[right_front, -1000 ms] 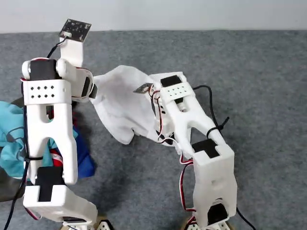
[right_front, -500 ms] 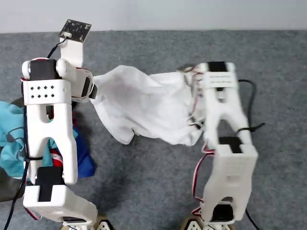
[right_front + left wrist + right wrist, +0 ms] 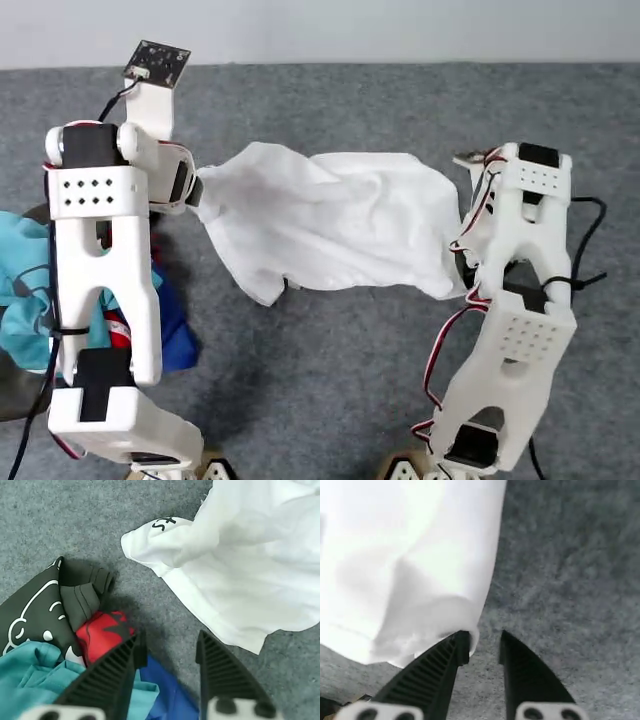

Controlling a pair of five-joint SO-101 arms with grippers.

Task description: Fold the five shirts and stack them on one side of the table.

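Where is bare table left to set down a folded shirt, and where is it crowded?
Bare grey table lies between the left arm and the right arm, on the near side of the white shirt, and in the strip beyond the shirt, along the wall. It is crowded at the left arm, where the pile of coloured shirts lies partly under it.
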